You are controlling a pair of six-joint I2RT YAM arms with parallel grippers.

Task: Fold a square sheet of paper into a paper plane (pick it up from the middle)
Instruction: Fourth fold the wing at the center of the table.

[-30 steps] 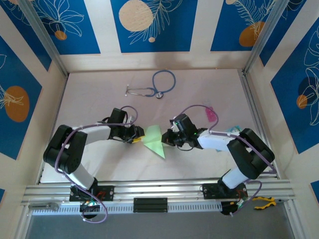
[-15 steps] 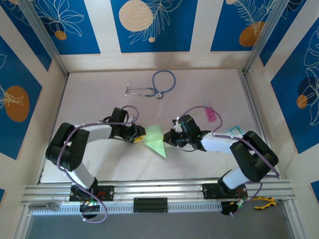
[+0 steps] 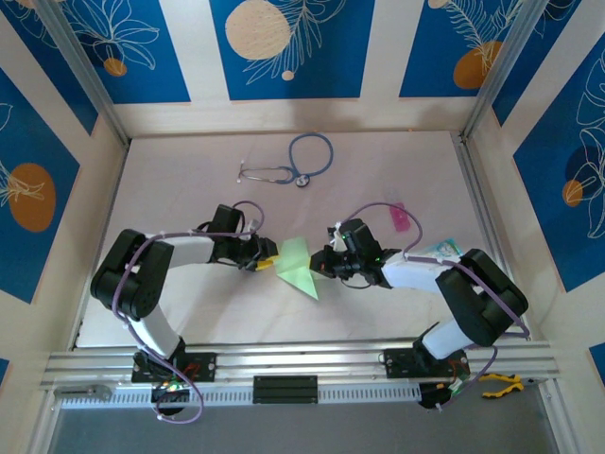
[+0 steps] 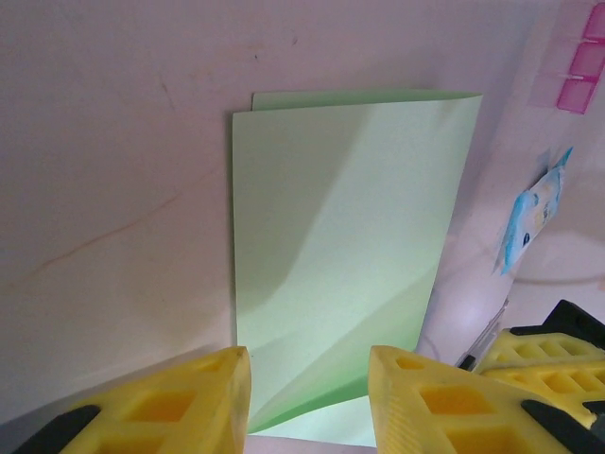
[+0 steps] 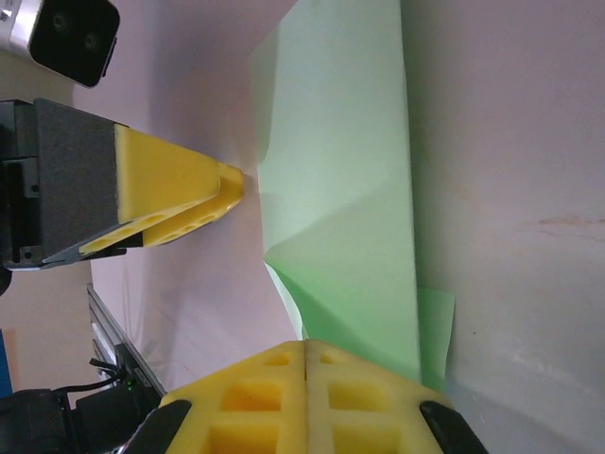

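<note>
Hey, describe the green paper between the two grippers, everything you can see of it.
The square sheet of paper is thin, pale green and matte, folded over on itself, with a strip of the lower layer peeking past one edge. Soft bends lift part of it off the pale table. The left gripper stands open astride one edge; the right gripper, shut, meets the opposite edge, though whether it pinches or presses is unclear.

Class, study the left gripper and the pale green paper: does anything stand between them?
Nothing visible does. The left gripper, open, sits right at the edge of the folded green paper. The shut right gripper is at the paper's opposite side, not between them.
</note>
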